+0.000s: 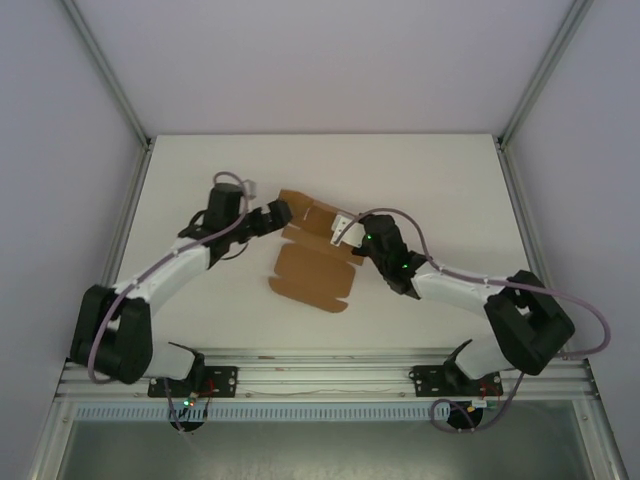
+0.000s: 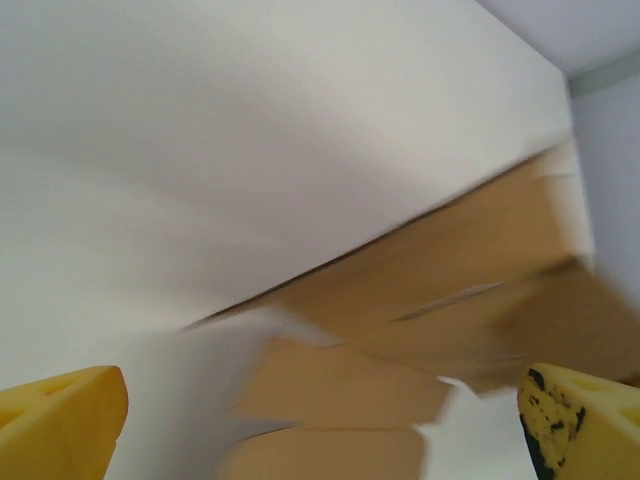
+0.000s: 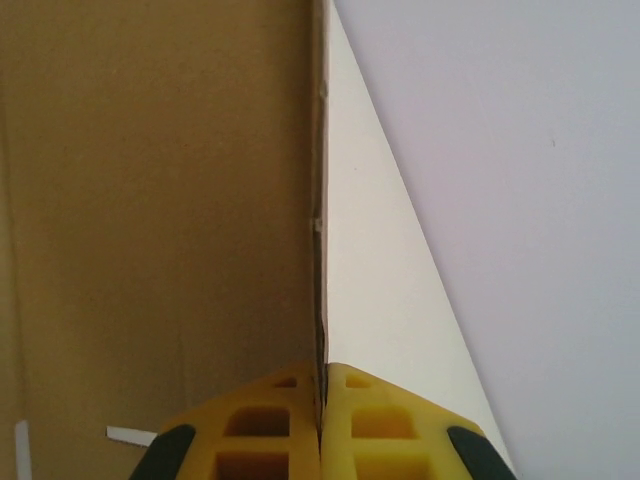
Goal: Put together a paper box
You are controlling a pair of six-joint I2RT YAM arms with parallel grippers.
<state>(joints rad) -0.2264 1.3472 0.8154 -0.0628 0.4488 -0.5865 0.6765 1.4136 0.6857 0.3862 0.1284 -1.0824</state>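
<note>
Paper box in mid-assembly: a brown die-cut sheet, partly folded, lying on the white table between the two hands.

The right gripper is closed. In its wrist view the yellow fingers meet with no gap, and the thin edge of a cardboard panel runs straight out from the seam between them, so it appears to pinch that edge. The panel spreads to one side of the jaw line, with bare table on the other.

The left gripper stands wide. Its two fingertips sit at opposite sides of its own view and nothing lies between them. The cardboard is directly ahead of and just beyond those tips, its slotted panel raised and a lower flap lying nearer. The view is blurred, so no contact can be read.

From above, the sheet's long axis seems to run across the line joining the two hands, from the far side of the table toward the arm bases. Both hands work its far end, one on each side. The broad near flap is well behind both sets of fingertips.

Judged step: the right hand anchors the sheet, and the free left hand, facing the opposite far corner, is the one placed to take the next fold.
</note>
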